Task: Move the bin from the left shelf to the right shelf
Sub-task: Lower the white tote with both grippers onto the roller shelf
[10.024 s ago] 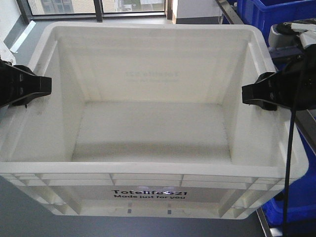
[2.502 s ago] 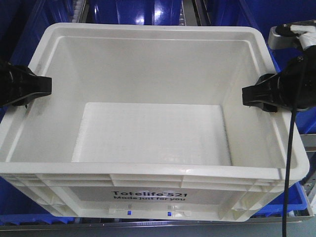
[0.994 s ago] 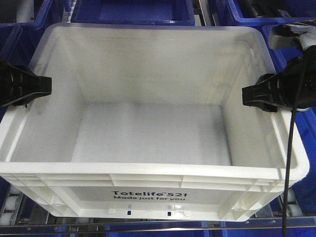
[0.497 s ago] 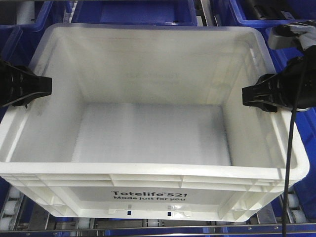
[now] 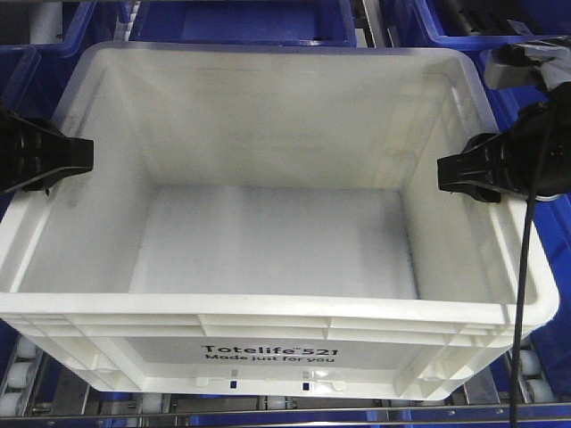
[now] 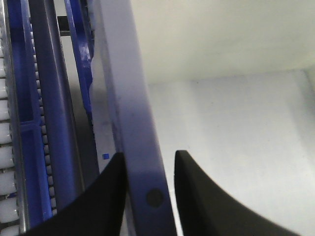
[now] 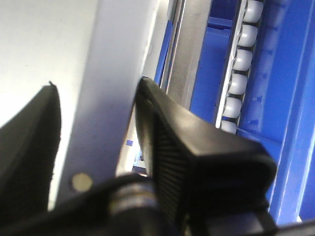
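Observation:
The white bin (image 5: 268, 308), printed "Totelife 521" on its near wall, fills the front view and is empty. My left gripper (image 5: 85, 156) grips its left rim and my right gripper (image 5: 443, 174) its right rim. In the left wrist view the left gripper (image 6: 150, 155) has one black finger on each side of the bin's rim (image 6: 133, 108). Seen from the right wrist, the right gripper (image 7: 97, 83) straddles the opposite rim (image 7: 113, 59) the same way. Both are shut on the rim.
Dark blue totes stand behind the bin (image 5: 241, 22) and at the back right (image 5: 500, 22). White shelf rollers show under the bin's corners (image 5: 18, 383) and beside it (image 7: 236, 69), along a metal rail (image 7: 189, 59). A black cable (image 5: 522, 294) hangs from the right arm.
The bin stays fixed between both grippers while the background shifts: floor and window gave way to blue totes, then shelf rollers appeared beneath. Almost nothing differs over the last half second.

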You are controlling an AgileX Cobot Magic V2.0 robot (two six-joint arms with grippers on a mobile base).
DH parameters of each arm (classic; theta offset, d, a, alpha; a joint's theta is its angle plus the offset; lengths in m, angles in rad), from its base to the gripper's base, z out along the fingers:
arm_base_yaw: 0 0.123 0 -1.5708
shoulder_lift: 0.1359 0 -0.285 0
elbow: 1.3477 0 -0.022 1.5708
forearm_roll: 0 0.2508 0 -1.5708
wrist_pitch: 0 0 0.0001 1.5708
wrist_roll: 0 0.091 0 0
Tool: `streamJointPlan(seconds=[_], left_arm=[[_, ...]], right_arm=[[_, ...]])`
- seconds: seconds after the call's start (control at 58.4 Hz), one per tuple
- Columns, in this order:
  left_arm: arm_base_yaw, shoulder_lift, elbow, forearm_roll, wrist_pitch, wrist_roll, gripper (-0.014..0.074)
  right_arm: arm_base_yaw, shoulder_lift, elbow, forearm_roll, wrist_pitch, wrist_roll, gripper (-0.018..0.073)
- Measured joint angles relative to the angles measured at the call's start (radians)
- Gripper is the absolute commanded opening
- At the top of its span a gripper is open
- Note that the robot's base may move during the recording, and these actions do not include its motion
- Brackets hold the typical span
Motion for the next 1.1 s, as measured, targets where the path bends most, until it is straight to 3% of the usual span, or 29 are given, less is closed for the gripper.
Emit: streamJointPlan(seconds=[1.097], left_arm=[[0.0,0.045,0.0,0.015,-0.081,0.012,-0.0006]], right_arm=[[0.0,0.0,0.0,-0.005,-0.106,-0.009,-0.0005]])
